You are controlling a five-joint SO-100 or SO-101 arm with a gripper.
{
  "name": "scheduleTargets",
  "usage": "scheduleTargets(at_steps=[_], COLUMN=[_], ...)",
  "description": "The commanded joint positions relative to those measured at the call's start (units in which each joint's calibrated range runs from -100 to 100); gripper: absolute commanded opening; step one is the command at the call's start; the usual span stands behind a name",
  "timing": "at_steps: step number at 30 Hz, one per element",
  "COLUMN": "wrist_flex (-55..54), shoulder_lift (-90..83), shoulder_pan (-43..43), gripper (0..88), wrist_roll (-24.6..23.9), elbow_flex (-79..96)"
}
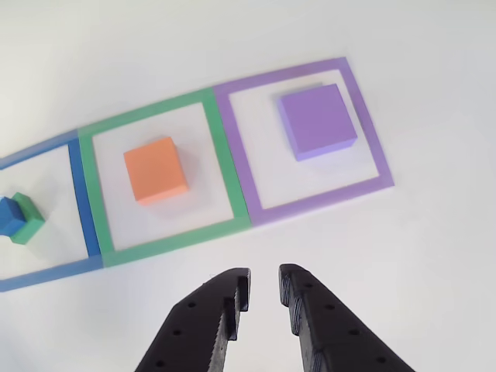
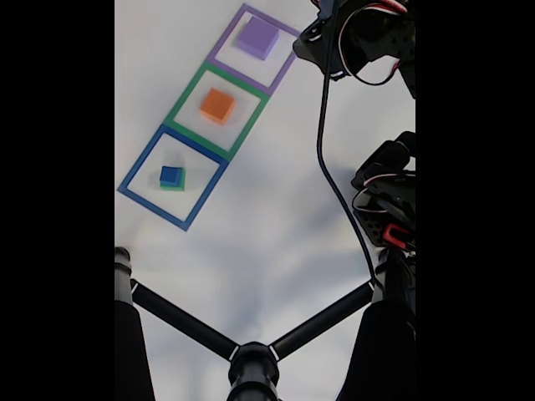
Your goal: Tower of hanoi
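My gripper (image 1: 263, 298) hangs open and empty over bare white table (image 1: 434, 256), the two black toothed fingers (image 1: 232, 298) parted with a narrow gap between them, touching nothing. Out in front of them, in the other view, runs the row of three flat square frames. Nearest my fingertips is the green frame (image 1: 226, 174), and inside it the orange block (image 1: 156, 170) sits alone, roughly centred. To its right in this view, the purple frame (image 1: 370, 128) holds the purple block (image 1: 318, 122), the widest and flattest of the set, also on its own. Off to the left edge is the blue frame (image 1: 77, 198), and in there the green block (image 1: 29, 219) carries the small blue cube (image 1: 11, 215) on top, though the pair is cut by the picture's edge, so I can't swear how squarely the cube sits. The fixed view backs it up: blue cube (image 2: 170, 175) stacked over green (image 2: 177, 184) in the blue frame (image 2: 138, 171), orange (image 2: 217, 105) in the middle, purple (image 2: 257, 37) at the far end, my arm up by the purple frame. So where does the puzzle stand? I reckon mid-game: the tower is spread over all three squares, one two-high stack made, orange and purple free. Left to do, by my judgement, is rebuilding everything in order onto one square, most likely onto purple, with orange the obvious candidate to lift next.
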Motion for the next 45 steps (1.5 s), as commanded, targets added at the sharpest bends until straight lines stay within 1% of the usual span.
scheduleTargets(at_steps=[1,3,5,9,12,14,21,27,30,35,40,45], wrist_flex=[6.0,9.6,11.6,12.6,12.7,13.2,13.2,11.7,7.9,-2.8,-16.5,-27.3], shoulder_lift=[2.0,3.5,4.4,4.5,4.5,4.7,4.4,2.4,0.1,-4.5,-9.1,-12.4], shoulder_pan=[-5.0,-7.0,-8.8,-11.4,-12.8,-13.6,-17.9,-21.5,-23.0,-24.9,-26.7,-29.1], gripper=[0.0,0.0,0.0,0.0,0.0,0.0,0.5,1.7,2.9,16.3,25.0,27.0], wrist_roll=[0.0,-0.6,-2.2,-3.1,-3.1,-2.2,-2.6,0.0,0.0,0.0,0.0,0.0], elbow_flex=[-12.5,-17.8,-21.5,-24.0,-25.0,-25.5,-24.6,-18.6,-12.5,1.9,17.8,29.8])
